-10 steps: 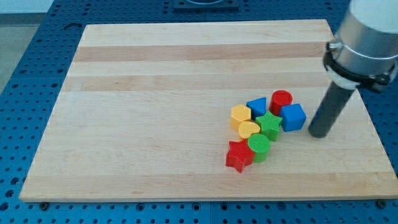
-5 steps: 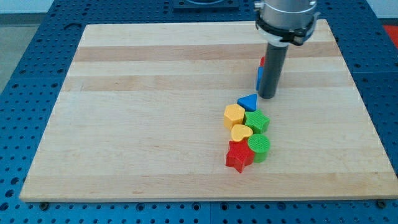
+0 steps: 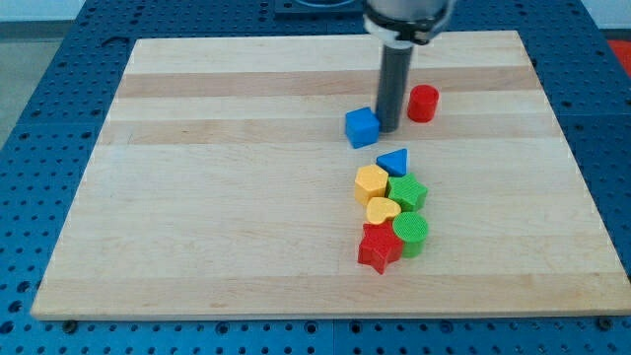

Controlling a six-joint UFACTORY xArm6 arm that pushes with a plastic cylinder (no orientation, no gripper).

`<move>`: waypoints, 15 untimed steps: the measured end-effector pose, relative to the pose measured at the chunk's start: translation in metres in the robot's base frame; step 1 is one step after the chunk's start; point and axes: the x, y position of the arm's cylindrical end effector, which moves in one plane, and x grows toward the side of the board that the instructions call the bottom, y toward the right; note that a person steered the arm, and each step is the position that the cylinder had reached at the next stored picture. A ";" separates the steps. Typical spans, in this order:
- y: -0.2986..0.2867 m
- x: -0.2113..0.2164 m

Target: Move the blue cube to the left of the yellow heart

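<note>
Your tip (image 3: 387, 130), a bare rod gripping nothing, touches the blue cube (image 3: 362, 127) from the view's right; push it down-left, around to the yellow heart (image 3: 382, 209)'s left.

Blue cube (image 3: 362, 127); yellow heart (image 3: 382, 210); red cylinder (image 3: 423, 103); pale striped wooden board (image 3: 217, 177).

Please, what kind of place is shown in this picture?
Probably a robotics lab bench: a wooden board lies on a blue perforated table, with toy blocks such as the blue cube beside my tip.
</note>
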 end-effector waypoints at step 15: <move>-0.082 0.119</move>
